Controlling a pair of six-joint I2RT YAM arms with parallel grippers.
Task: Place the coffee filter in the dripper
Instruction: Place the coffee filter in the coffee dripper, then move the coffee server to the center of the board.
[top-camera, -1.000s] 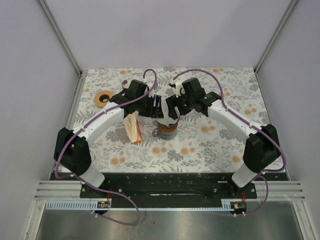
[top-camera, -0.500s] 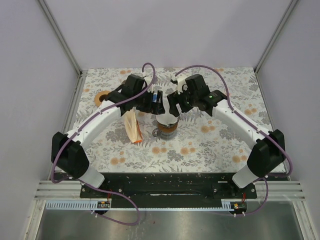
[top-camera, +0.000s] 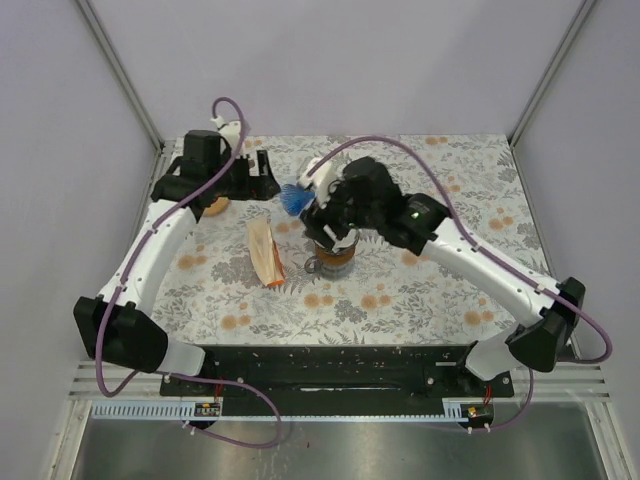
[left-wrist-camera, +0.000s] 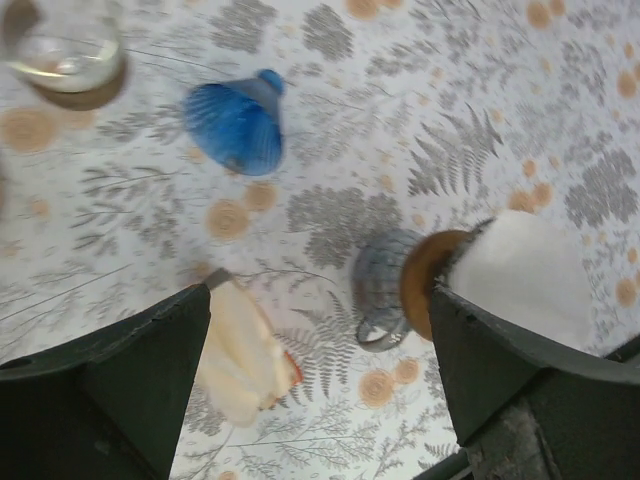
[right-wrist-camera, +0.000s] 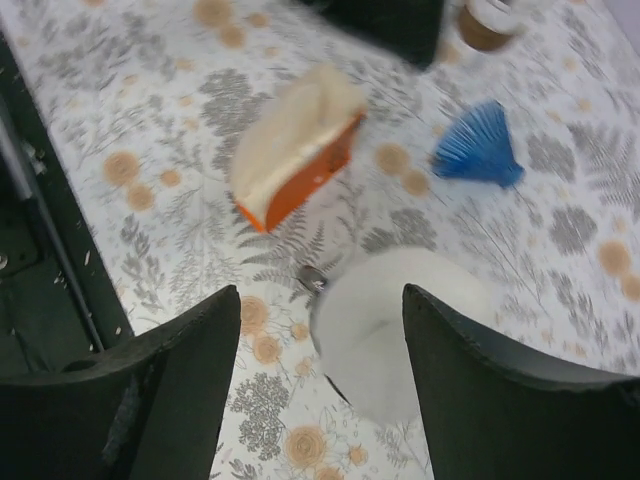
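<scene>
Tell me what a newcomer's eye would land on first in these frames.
The white paper filter sitting in the brown-rimmed dripper at the middle of the table draws the eye first. Next come the blue ribbed cone lying on its side just behind the dripper, and the orange holder of spare filters to the dripper's left in the top view.

White links (top-camera: 165, 240), black joints (top-camera: 125, 335), looping purple cables (top-camera: 383, 141), green light (top-camera: 414, 213), black tool fingers (left-wrist-camera: 110, 380)

glass (left-wrist-camera: 62, 45) cut by top edge; dripper (top-camera: 338, 263) partly hidden under right arm (top-camera: 470, 255)
</scene>
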